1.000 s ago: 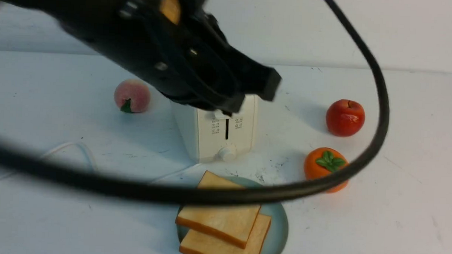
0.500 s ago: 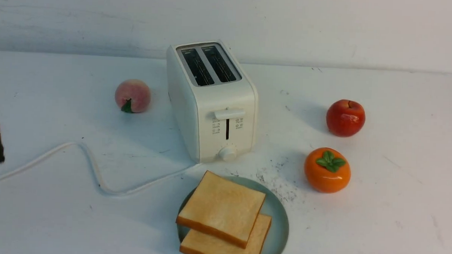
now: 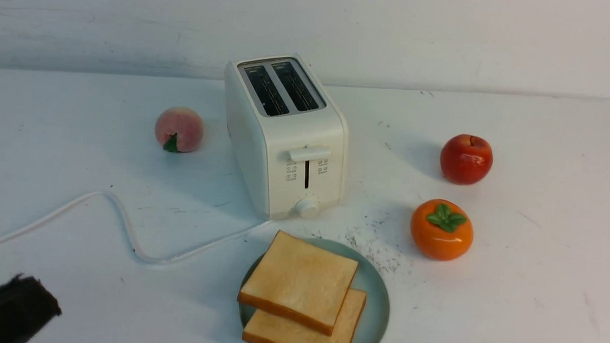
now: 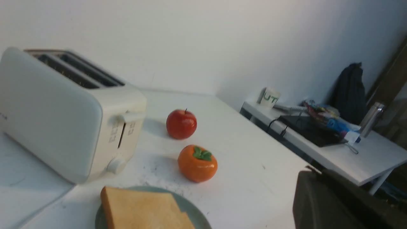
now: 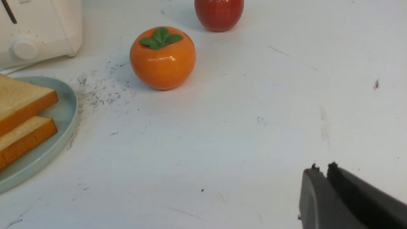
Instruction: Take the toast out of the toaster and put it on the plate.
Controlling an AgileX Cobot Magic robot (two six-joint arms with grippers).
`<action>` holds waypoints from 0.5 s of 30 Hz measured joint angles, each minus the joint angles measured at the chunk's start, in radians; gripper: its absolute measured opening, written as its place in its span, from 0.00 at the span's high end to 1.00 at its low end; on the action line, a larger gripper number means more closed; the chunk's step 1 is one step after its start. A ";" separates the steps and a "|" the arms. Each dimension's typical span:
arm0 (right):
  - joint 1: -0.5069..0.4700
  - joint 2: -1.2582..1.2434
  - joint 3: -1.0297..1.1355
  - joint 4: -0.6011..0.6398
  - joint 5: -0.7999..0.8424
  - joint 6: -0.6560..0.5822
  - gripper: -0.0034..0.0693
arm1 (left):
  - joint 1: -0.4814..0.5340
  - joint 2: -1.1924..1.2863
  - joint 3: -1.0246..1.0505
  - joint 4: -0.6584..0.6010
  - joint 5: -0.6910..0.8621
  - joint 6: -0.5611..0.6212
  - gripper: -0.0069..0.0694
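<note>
Two square slices of golden-brown toast (image 3: 298, 280) lie stacked on the round, shallow pale blue-green plate (image 3: 376, 301) at the lower centre of the front view. The upper slice is turned a little and overlaps the lower one, and the plate runs off the bottom edge. Just behind the plate, in the middle of the frame, stands the white boxy two-slot toaster (image 3: 286, 140). Both of its dark top slots (image 3: 282, 87) show only their wire guides, and its front lever (image 3: 309, 154) sits high above the round dial (image 3: 307, 207). A thin white cord (image 3: 120, 221) snakes from the toaster's base toward the left edge across the scuffed white table (image 3: 535, 250).

A pink peach (image 3: 178, 129) rests left of the toaster. A glossy red apple (image 3: 466, 159) sits at centre right, with an orange persimmon with a green leaf cap (image 3: 441, 229) just below it.

The black left gripper (image 3: 31, 304) pokes in at the lower left corner, closed and empty. In the right wrist view, the black right gripper (image 5: 321, 170) hangs over bare table near the persimmon, its two fingers together with only a thin seam between them, holding nothing.
</note>
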 joint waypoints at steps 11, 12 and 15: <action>0.000 0.000 0.000 0.000 0.000 0.000 0.88 | 0.000 0.000 0.073 0.000 0.171 0.000 0.91; 0.000 0.000 0.000 0.000 0.000 0.000 0.87 | 0.000 0.000 0.084 0.000 0.182 0.000 0.91; 0.000 0.000 0.000 0.000 0.000 0.000 0.87 | 0.000 0.000 0.115 0.000 0.196 0.000 0.90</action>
